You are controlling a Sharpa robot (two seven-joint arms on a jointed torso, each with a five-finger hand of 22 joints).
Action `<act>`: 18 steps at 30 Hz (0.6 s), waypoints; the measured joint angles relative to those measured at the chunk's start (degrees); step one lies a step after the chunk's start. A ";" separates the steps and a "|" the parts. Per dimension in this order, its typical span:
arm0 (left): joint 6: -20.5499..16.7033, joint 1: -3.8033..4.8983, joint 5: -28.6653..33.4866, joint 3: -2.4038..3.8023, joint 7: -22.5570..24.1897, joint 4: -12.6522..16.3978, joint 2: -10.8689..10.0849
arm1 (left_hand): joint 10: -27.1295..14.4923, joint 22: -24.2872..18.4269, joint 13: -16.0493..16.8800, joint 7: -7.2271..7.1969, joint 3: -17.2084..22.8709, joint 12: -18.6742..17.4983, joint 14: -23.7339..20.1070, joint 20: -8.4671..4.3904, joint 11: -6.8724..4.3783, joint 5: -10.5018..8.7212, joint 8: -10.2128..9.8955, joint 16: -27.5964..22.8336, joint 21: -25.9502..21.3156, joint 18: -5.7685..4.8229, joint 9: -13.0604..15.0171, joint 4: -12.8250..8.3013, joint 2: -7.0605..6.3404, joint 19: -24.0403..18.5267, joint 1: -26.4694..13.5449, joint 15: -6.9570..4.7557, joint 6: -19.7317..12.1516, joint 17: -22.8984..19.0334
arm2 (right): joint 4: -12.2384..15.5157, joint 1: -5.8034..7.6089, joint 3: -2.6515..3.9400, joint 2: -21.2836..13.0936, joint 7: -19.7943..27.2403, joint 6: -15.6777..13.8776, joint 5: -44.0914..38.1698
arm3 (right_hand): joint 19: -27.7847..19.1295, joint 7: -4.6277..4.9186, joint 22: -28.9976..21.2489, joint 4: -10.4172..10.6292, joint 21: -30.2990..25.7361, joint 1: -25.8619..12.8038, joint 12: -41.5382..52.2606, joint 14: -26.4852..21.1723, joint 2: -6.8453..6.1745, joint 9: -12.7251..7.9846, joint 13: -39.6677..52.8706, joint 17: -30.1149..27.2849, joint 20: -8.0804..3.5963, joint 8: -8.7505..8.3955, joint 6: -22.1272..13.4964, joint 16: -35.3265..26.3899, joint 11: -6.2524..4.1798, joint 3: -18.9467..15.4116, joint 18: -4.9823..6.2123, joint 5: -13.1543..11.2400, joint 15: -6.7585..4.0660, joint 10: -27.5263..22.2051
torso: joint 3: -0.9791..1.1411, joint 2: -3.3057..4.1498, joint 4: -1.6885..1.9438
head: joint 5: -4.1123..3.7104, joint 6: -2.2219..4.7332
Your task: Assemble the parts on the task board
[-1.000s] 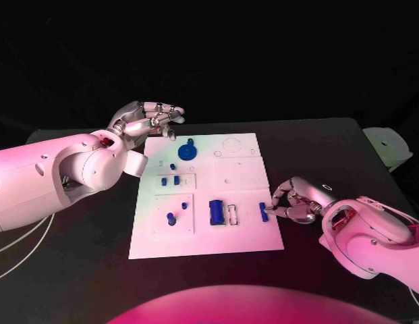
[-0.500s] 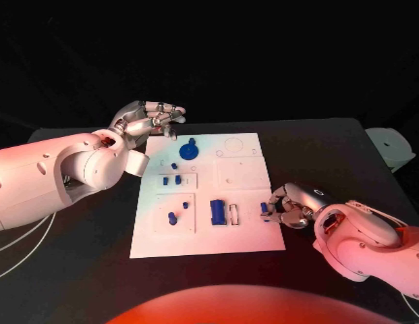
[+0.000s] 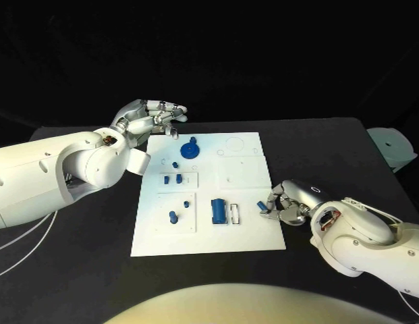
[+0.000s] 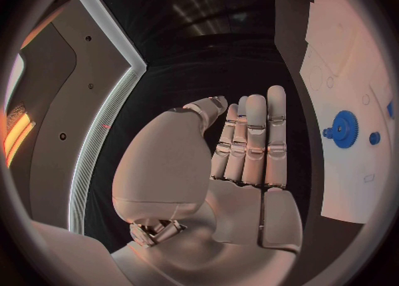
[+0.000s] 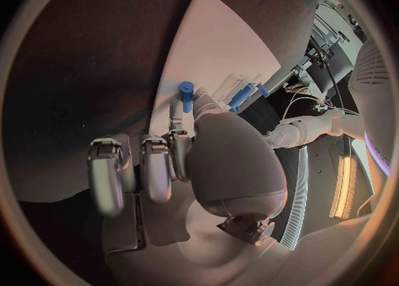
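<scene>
Right hand: pinches small blue peg at fingertips, over task board edge.
Peg: probably light, rigid, slick; best pinched mid-shaft.
Blue gear: beside far fingers.
Left hand: curled, holding nothing.

The left arm comes in from the left side and bends at the wrist. The left hand is raised, with its fingers close together and almost straight, and the thumb bent toward them. It holds nothing.

The right arm comes in from the right side, low and near the robot. The right hand is turned toward the middle, its fingers curled in. Between the thumb and a finger it pinches a small blue part, which stands up above the fingertips.
</scene>
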 measured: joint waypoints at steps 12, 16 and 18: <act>0.01 -0.01 0.00 0.00 -0.11 0.12 -0.15 | 0.00 0.00 -0.01 0.00 0.00 0.00 0.00 0.00 0.00 0.00 0.00 0.00 0.00 0.00 0.00 0.00 0.00 0.00 0.00 0.00 0.00 -0.02 | -0.58 0.14 0.13 0.90 0.17 0.79 -3.52 | 0.00 -0.19 0.04 -1.04 0.00 6.75 -0.62 0.00 -2.88 -1.23 -0.10 -0.01 0.00 -1.78 1.60 0.00 0.01 7.87 0.00 7.00 0.00 -0.01 | -0.03 0.01 0.01 | -0.05 -0.03; 0.01 -0.01 0.00 0.00 -0.14 0.17 -0.21 | 0.00 0.00 -0.01 0.00 0.00 0.00 0.00 0.00 0.00 0.00 0.00 0.00 0.00 -0.01 0.00 0.00 0.00 0.00 0.00 0.00 0.00 -0.02 | -0.42 0.14 0.11 0.91 0.13 0.98 -4.27 | 0.00 -0.22 0.04 1.03 0.00 6.58 -0.80 0.00 -3.35 -0.84 -0.05 -0.01 0.00 -2.14 1.64 0.00 0.00 10.12 0.00 10.53 0.00 0.00 | -0.03 0.01 -0.05 | -0.05 -0.05; 0.01 -0.01 0.00 0.00 -0.16 0.21 -0.23 | 0.00 0.00 -0.01 0.00 0.00 0.00 0.00 0.00 0.00 0.00 0.00 0.00 0.00 0.00 0.00 0.00 0.00 0.00 0.00 0.00 0.00 -0.01 | -0.21 0.12 0.09 0.82 -0.01 0.98 -4.47 | 0.00 -0.22 0.04 0.58 0.00 5.64 -0.80 0.00 -4.44 -0.49 -0.01 -0.01 0.00 -1.99 1.64 0.00 0.00 12.28 0.00 11.89 0.00 0.00 | -0.02 0.01 -0.07 | -0.04 -0.05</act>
